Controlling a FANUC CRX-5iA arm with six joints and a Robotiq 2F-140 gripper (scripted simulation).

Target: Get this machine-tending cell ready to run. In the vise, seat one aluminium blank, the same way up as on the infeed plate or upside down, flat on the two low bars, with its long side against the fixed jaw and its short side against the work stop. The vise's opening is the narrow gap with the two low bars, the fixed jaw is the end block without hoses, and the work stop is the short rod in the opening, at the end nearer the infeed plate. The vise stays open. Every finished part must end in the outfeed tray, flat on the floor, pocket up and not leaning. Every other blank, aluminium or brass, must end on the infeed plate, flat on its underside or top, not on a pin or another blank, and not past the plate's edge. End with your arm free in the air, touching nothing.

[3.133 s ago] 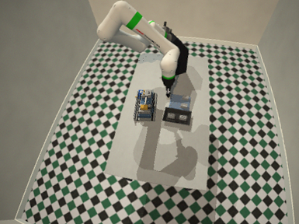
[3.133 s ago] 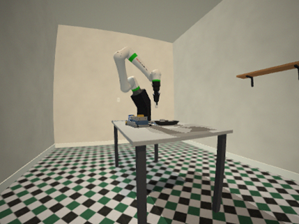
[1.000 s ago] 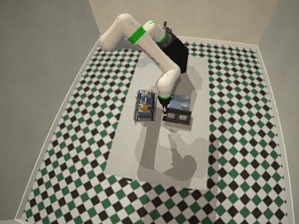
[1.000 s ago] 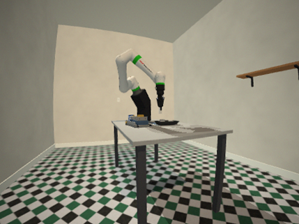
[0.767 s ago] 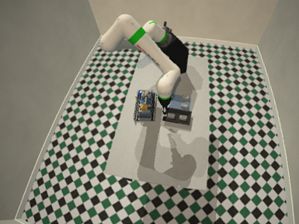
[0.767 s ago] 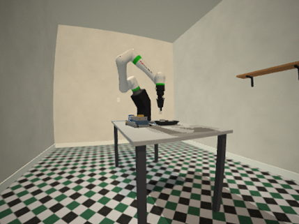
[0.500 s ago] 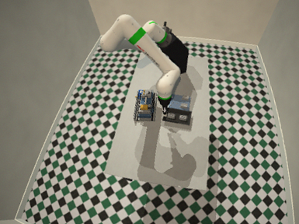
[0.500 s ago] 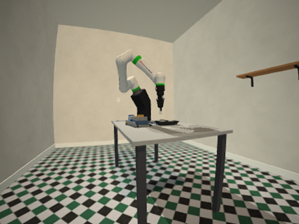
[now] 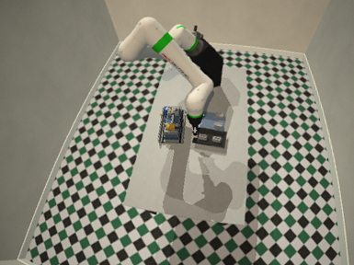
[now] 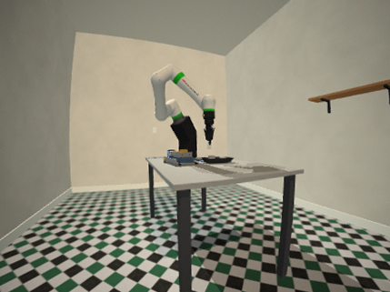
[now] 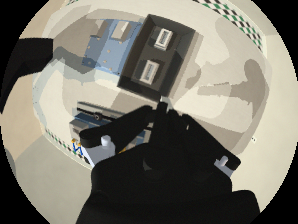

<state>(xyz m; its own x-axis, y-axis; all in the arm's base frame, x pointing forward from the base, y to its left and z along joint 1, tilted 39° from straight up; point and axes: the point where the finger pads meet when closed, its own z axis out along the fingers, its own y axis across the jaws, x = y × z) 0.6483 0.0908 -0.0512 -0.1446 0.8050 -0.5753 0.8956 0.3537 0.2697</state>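
Top view: white six-joint arm (image 9: 186, 67) hung its black gripper (image 9: 194, 131) between the blue-grey vise (image 9: 172, 124) and the dark rectangular outfeed tray (image 9: 210, 136), likely in transit.

Exterior view alone showed the gripper well above the grey table (image 10: 244, 174), touching nothing.

Wrist view: gripper clenched on nothing; two pocketed finished parts (image 11: 162, 38) lay flat in the tray. Blanks too small to tell.

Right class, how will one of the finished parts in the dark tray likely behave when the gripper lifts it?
The finished part looks like a flat, blocky slab, so it is probably rigid and unlikely to roll. It lies low in the tray, so tipping seems unlikely. Smooth faces may be slippery.
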